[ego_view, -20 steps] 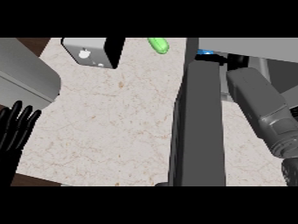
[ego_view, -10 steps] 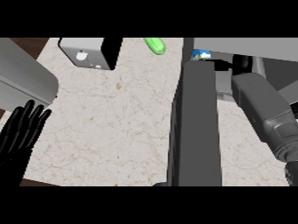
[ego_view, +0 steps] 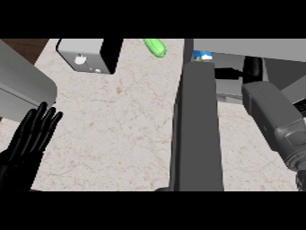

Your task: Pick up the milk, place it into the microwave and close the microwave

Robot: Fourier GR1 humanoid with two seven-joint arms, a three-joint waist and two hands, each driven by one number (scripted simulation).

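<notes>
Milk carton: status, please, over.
Left robot hand open, resting low left. Right forearm reaching inside microwave, hand partly visible. Milk inside. Door open.

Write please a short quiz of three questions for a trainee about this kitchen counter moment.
1. True or false: the microwave door stands open.
2. Which hand shows flat with straight fingers over the counter? A) left hand B) right hand
3. Fill in: the green object lies near the counter's ____ edge.

Key:
1. True; the door shows edge-on, swung out over the counter.
2. A; the right forearm shows, reaching towards the microwave, its hand only partly visible.
3. Far.
</notes>
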